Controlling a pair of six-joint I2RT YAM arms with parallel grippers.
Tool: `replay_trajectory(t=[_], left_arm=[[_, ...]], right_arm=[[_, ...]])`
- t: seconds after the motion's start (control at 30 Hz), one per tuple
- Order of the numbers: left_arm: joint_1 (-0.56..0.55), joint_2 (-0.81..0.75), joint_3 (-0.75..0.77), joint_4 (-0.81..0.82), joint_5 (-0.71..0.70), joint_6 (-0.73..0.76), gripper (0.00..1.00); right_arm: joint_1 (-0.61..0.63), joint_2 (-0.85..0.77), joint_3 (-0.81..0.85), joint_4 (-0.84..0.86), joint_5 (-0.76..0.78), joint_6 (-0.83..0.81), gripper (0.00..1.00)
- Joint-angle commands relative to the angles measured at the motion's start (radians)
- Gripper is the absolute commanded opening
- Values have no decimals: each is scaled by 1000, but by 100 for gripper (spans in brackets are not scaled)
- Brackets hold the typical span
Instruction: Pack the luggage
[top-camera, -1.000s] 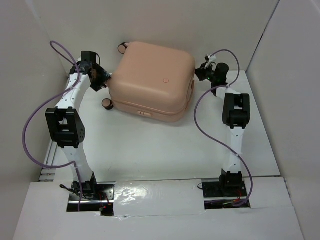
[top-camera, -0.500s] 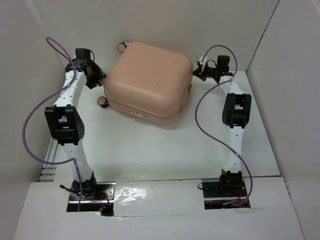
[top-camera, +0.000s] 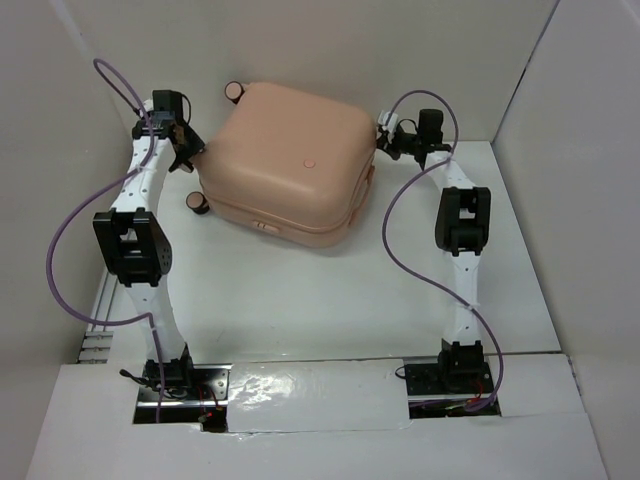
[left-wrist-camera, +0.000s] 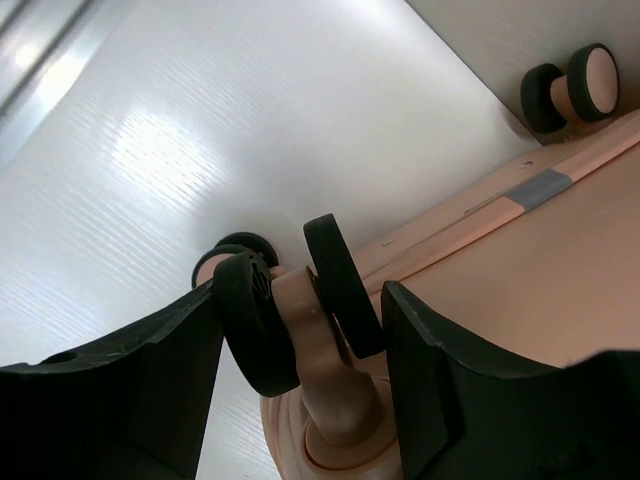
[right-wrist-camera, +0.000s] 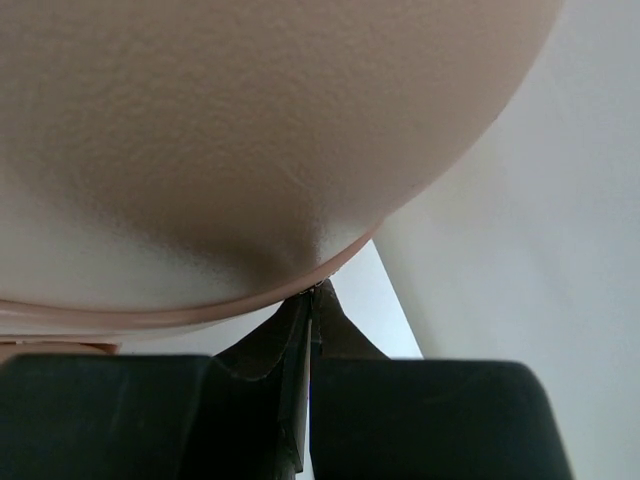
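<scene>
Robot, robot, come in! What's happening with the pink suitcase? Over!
Left gripper open, straddling a wheel. Right gripper shut, tips at far right corner of the luggage. It's closed, lying flat. Nothing else seen in the way.

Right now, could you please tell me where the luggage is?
In the top view, the luggage lies closed at the far middle of the table, between the left pincer by its wheels and the right pincer at its opposite side.

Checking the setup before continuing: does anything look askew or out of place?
The luggage lies closed but turned at an angle to the edges of the table. A grey tape-like patch sits on its seam. Nothing looks spilled or broken.
</scene>
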Motion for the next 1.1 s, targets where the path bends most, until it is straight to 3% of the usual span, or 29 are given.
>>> replay_trajectory(t=[0.0, 0.1, 0.13, 0.17, 0.27, 0.4, 0.53, 0.57, 0.77, 0.87, 0.9, 0.97, 1.0, 1.07], left_arm=[[-76, 198, -36, 240, -64, 300, 0], [-101, 208, -25, 240, -74, 331, 0], [-111, 208, -25, 240, -88, 340, 0], [-112, 208, -25, 250, -97, 354, 0], [-121, 208, -45, 264, -97, 364, 0], [-121, 198, -87, 338, -7, 374, 0], [-121, 198, -88, 372, 62, 398, 0], [-121, 208, -88, 372, 62, 398, 0], [-121, 229, -76, 405, 137, 409, 0], [-141, 238, -64, 416, 137, 421, 0], [-154, 238, -64, 416, 128, 421, 0], [-168, 238, -73, 428, 93, 440, 0], [-177, 238, -82, 428, 82, 440, 0], [-177, 229, -96, 454, 73, 449, 0]], right_arm=[[241, 43, 87, 44, -235, -30, 0], [270, -18, 34, -189, -306, -247, 0], [284, -106, -31, -229, -341, -304, 0], [297, -160, -188, -230, -341, -382, 0], [337, -348, -441, -211, -327, -488, 0], [357, -460, -546, -334, -364, -590, 0], [324, -446, -499, -371, -453, -538, 0], [301, -392, -457, -453, -511, -538, 0], [248, -150, -54, -699, -571, -538, 0], [248, -119, -18, -572, -431, -376, 0], [259, -142, -61, -327, -373, -275, 0], [288, -199, -260, -56, -200, -39, 0], [299, -234, -320, 182, -19, 29, 0], [310, -224, -344, 307, 92, 196, 0]])
